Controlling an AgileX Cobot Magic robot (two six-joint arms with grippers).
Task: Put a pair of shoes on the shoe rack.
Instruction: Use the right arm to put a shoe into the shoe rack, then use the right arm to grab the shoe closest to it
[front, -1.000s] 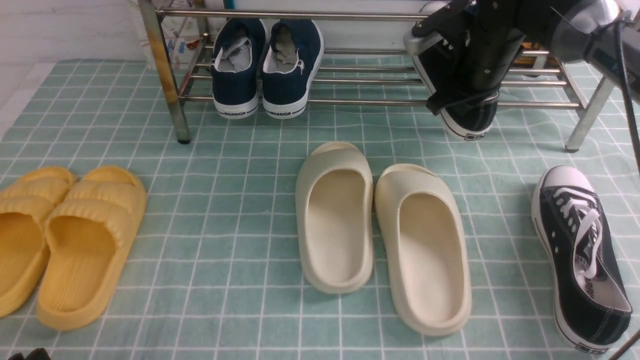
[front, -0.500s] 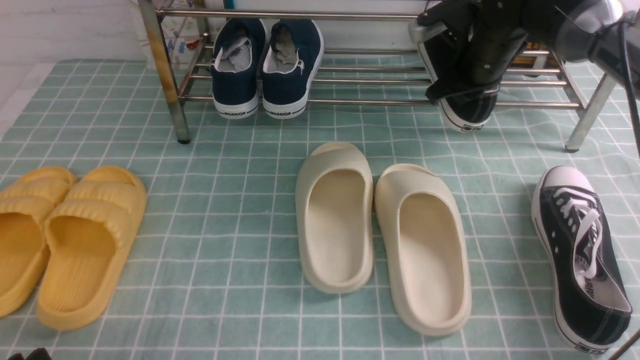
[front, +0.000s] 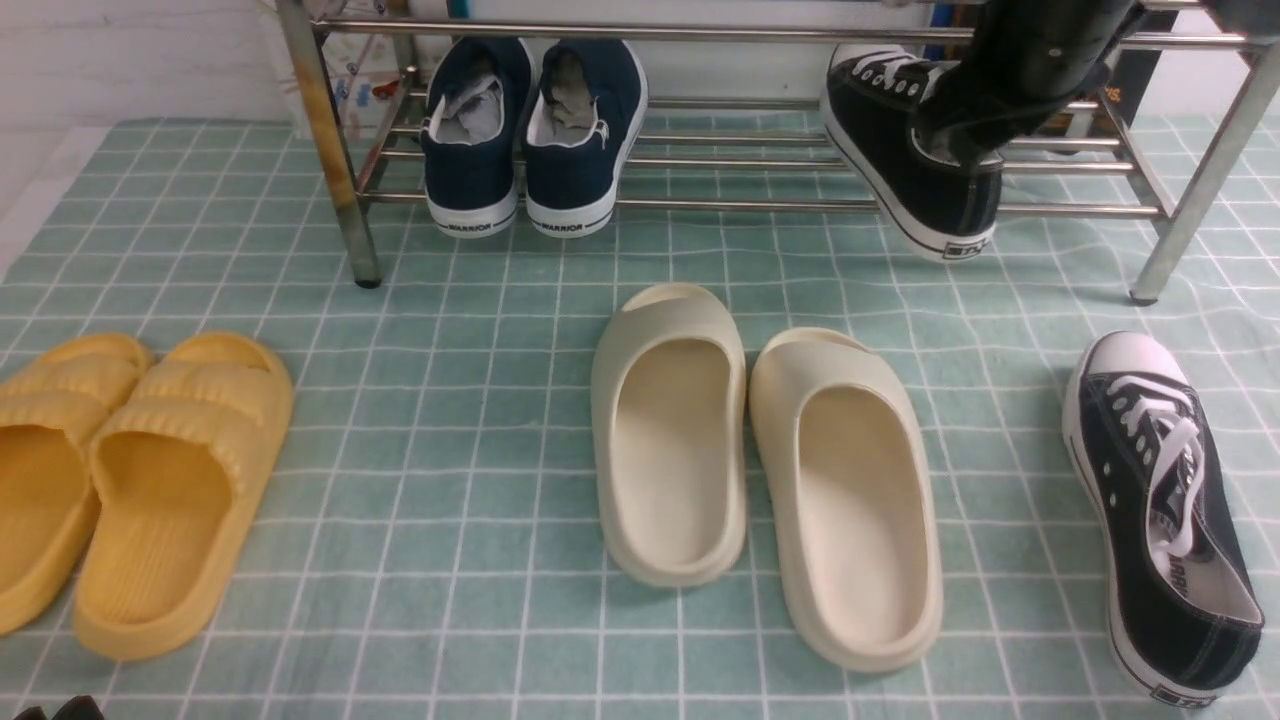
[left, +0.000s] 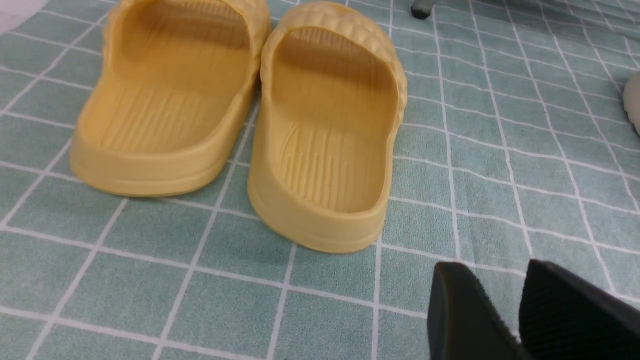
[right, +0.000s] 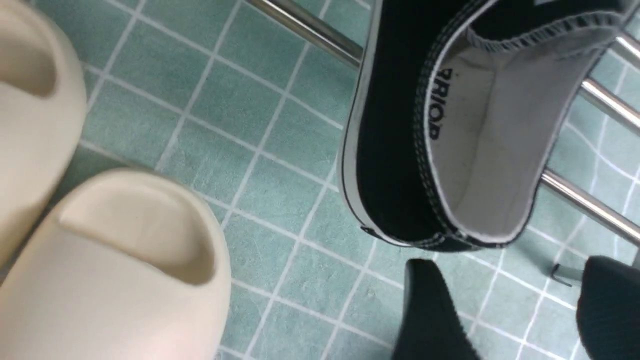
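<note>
Just let go of the first sneaker (front: 890, 160): clamped on it half a second back, now released, with the right claw (right: 520, 310) spread wide and empty just behind the heel. Left resting on the lower bars of the shoe rack (front: 740, 205), toe inward, heel jutting past the front bar, a little askew. Half done, by the look of it. Yet to fetch: the second sneaker (front: 1160, 520), lying on the surface (front: 450, 450) at the right, well apart from the rack. As for the left claw (left: 520, 310): idle near the yellow slippers (left: 325, 135), holding nothing, fingers close together, open or closed impossible to tell.
</note>
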